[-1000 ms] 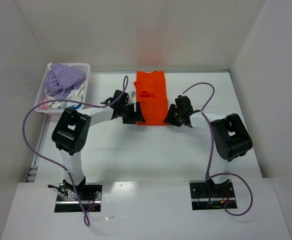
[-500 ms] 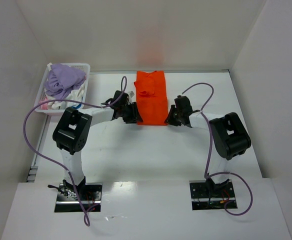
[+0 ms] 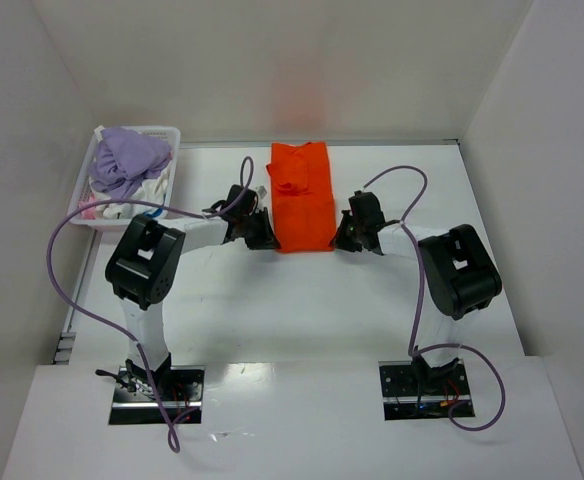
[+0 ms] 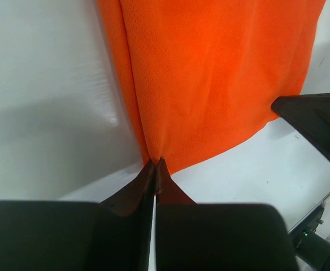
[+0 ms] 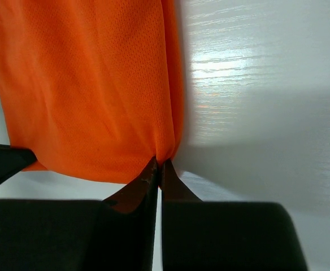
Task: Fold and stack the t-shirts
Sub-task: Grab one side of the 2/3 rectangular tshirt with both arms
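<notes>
Open table (image 3: pixel 302 300) lies nearer than the orange t-shirt (image 3: pixel 302 195); the basket (image 3: pixel 173 150) seemingly blocks the far-left corner.

The orange t-shirt (image 4: pixel 210 84) is matt cloth with a fine, dotted mesh weave. The white table (image 5: pixel 255 84) is smooth and glossy, with a faint grain under the glare. The left fingers (image 4: pixel 132 195) and right fingers (image 5: pixel 135 192) look like matt black plastic. The basket (image 3: pixel 168 132) is white plastic lattice holding soft lilac cloth (image 3: pixel 127 160).

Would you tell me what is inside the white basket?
In the basket, a crumpled lilac garment lies on top of white cloth and pink cloth; whatever is beneath them is covered.
</notes>
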You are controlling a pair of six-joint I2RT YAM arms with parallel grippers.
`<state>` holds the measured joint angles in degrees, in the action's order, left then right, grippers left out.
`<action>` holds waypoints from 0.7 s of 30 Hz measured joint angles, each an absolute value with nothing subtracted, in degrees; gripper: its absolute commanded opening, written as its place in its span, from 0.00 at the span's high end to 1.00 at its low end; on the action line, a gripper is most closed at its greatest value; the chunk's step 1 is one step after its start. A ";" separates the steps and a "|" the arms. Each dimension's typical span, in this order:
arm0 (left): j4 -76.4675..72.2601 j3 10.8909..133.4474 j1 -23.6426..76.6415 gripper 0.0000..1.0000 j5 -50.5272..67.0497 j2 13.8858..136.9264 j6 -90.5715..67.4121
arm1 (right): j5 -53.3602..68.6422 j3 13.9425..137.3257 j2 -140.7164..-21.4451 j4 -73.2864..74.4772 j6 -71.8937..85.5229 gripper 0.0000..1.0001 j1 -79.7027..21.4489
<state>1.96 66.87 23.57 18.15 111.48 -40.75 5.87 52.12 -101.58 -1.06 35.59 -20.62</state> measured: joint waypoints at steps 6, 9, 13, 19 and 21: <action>2.87 63.46 24.27 1.00 18.17 109.27 -40.75 | 6.39 51.11 -99.39 -0.23 36.03 1.00 -20.64; 3.84 61.39 24.91 1.00 18.17 106.04 -40.75 | 6.81 48.93 -95.83 0.49 36.42 1.00 -20.67; 5.45 59.90 25.93 1.00 18.17 102.17 -40.75 | 7.11 46.04 -90.21 1.83 37.12 1.00 -21.58; 8.51 56.42 27.59 1.00 17.72 95.24 -40.84 | 6.68 40.77 -79.81 4.10 40.21 1.00 -26.17; 9.52 54.76 28.47 1.00 17.39 92.38 -40.99 | 6.70 38.74 -75.96 5.13 41.47 1.00 -27.57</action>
<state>9.52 54.76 28.47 17.39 92.38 -40.99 6.70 38.74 -75.96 5.13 41.47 -27.57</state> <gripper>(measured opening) 0.009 0.011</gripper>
